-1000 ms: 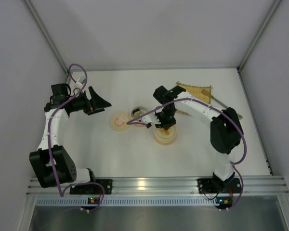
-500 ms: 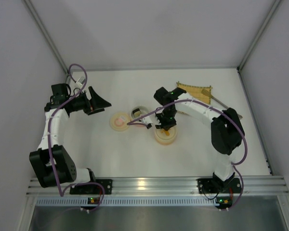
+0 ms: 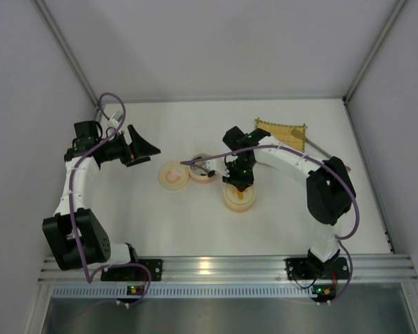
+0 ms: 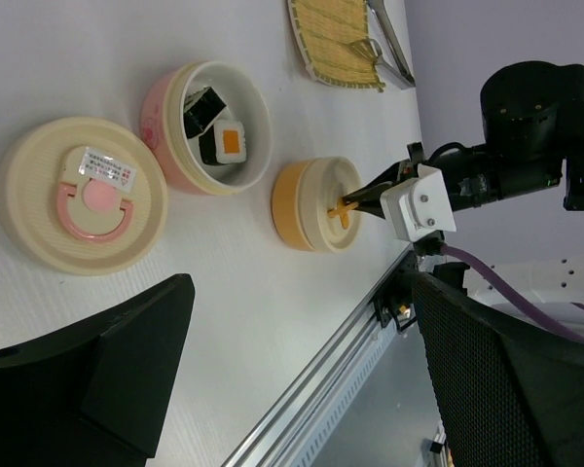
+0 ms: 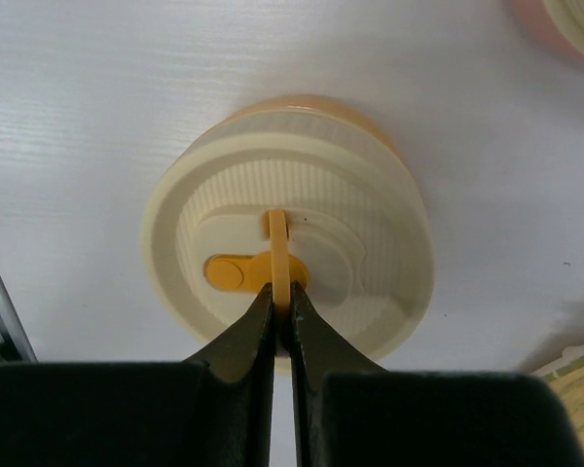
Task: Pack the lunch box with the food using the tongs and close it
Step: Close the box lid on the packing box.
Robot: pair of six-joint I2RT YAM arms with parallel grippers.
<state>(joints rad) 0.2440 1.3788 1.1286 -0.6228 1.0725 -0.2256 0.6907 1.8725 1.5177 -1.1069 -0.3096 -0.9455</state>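
- I see the mat (image 3: 279,131) at the far right corner of the tabletop (image 3: 188,125), with the tongs (image 4: 394,49) just beside it, on its side toward the right edge.
- Near the middle of the tabletop I have the open bowl (image 4: 159,122), with two sushi rolls (image 4: 229,144) side by side in it.
- The loose lid (image 3: 173,175) lies flat just left of the bowl.
- The lidded container (image 3: 238,200) stands right of the bowl, nearer the front edge, well apart from the mat.

Small white printed sticker (image 4: 108,170) on the cream lid (image 4: 37,190) with pink handle, mid-bench, lettering too small to read, nothing else legible in any view
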